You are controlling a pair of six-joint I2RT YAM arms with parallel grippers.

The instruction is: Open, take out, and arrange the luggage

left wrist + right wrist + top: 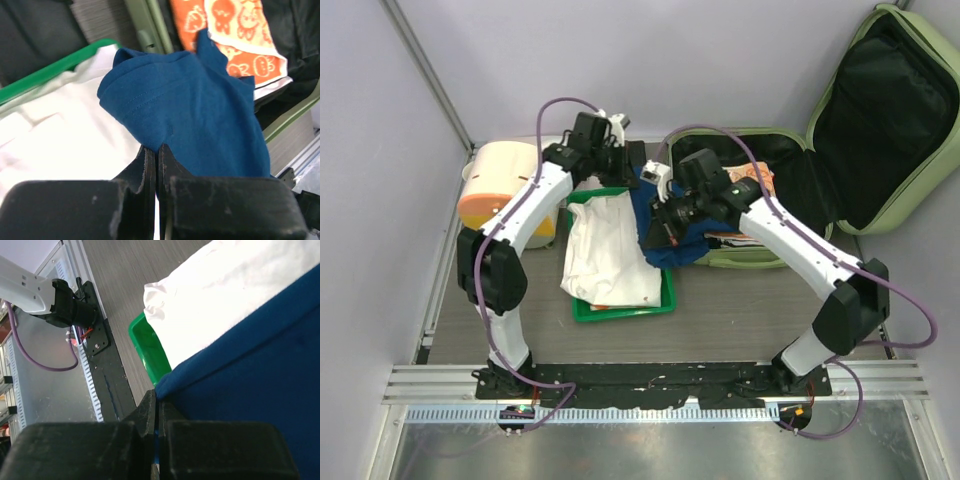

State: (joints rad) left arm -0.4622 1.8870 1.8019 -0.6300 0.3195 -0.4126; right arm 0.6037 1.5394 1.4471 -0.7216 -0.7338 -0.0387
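While the luggage (890, 110) lies open at upper right, left hand (156, 150) and right hand (157, 402) each pinch the blue shirt (200, 115), closed on its edge. Take-out step, likely. Next: carry it level over tray (145, 345), lay on white cloth (65, 145), release together.

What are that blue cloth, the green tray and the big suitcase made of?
Blue cloth: soft matte knit fabric, probably cotton; it drapes, hem stitched. Green tray: probably hard plastic; glossy rim. Suitcase: pale green shell, seemingly stiff; black fabric lining.
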